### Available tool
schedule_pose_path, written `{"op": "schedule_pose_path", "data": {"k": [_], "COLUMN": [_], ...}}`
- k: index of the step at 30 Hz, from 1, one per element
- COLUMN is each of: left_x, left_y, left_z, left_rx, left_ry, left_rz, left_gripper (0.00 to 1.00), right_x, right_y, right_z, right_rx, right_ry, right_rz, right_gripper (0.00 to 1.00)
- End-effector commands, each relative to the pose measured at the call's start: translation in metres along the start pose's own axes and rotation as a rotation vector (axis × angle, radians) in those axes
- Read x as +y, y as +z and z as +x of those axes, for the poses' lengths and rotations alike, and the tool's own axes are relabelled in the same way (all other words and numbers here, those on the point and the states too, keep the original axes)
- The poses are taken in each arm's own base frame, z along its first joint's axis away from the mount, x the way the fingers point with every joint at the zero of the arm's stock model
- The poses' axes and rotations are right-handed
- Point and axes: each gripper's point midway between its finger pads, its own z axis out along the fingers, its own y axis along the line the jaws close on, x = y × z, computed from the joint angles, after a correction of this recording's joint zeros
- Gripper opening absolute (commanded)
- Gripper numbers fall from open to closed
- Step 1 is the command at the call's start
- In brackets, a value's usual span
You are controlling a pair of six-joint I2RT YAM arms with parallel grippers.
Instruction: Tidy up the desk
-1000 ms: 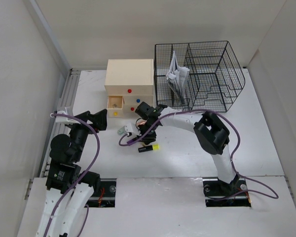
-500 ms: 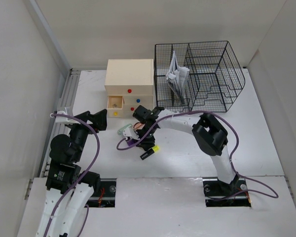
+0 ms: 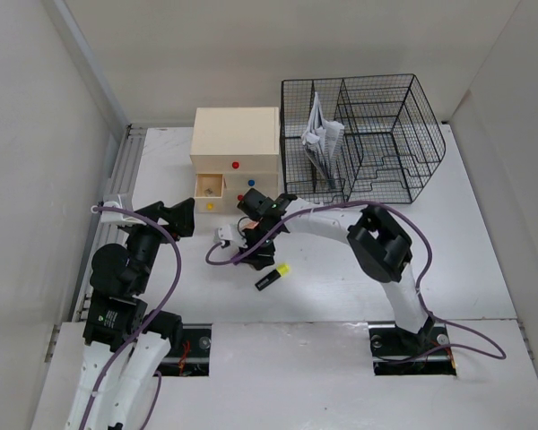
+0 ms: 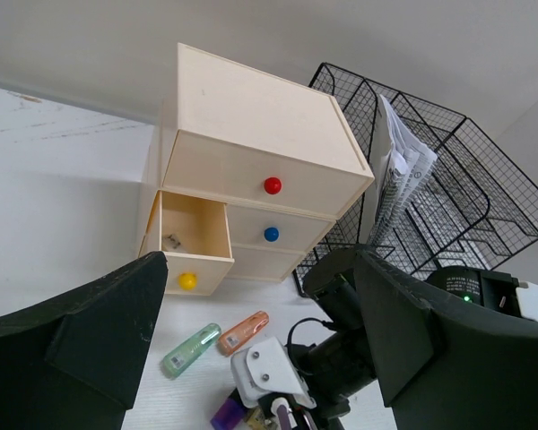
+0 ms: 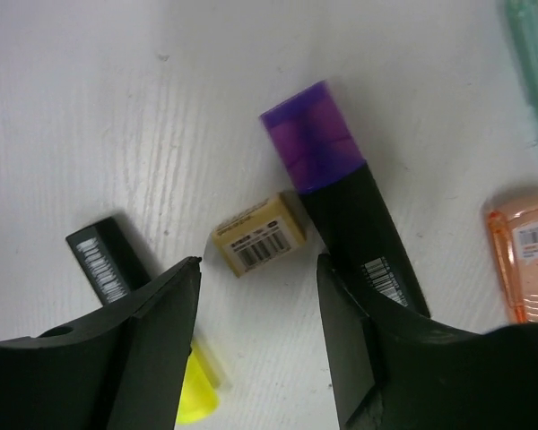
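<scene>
One tan block [image 5: 258, 235] on the desk [image 5: 117, 107] between the right gripper's [image 5: 258, 262] parted tips, left gripper [image 3: 172, 218] agape, empty

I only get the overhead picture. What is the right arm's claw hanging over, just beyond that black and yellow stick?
Observer: The right wrist camera shows a small tan eraser with a barcode sticker. It lies on the desk between the open fingers of the right gripper, touching neither.
Visitor: Anything else close to it?
Observer: A black marker with a purple cap lies right beside the eraser, on its right in that view.
Visitor: And that little open drawer, is anything inside?
Observer: The left wrist camera looks into the drawer with the yellow knob. One small thing lies in it, too small to name.
</scene>
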Motion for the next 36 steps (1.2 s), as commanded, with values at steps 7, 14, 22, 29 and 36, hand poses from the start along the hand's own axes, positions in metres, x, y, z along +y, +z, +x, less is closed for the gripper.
{"op": "schedule_pose_path", "data": {"k": [7,14,22,29,36], "left_x": [-0.008,-0.008,-0.008,-0.008,-0.008], "left_y": [-0.001,-0.001,-0.001,-0.001,-0.001], "left_z": [-0.012,-0.012,-0.012,-0.012,-0.012], "left_rx": [-0.050,-0.050,-0.050,-0.050,-0.050], "left_ry": [-0.006,-0.006,-0.006,-0.006,-0.006], "left_rz": [0.036,0.036,0.036,0.036,0.036], "left_gripper": [0.83,0.83,0.83,0.83,0.83], "right_x": [-0.016,-0.012,0.003,0.006,-0.010], "right_y": [0.013,0.016,0.022,0.031,0.019], "right_z": [-0.013,-0.017,-0.014,-0.005,-0.005], "right_rx": [-0.024,-0.031,-0.013,0.036,0.065], "right_ry": [0.036,0.008,-0.023,-0.033,-0.051], "right_rz": [0.043,0.029,-0.014,0.004,0.103], "right_gripper": [0.66,0.66,0.67,0.45,0.54]}}
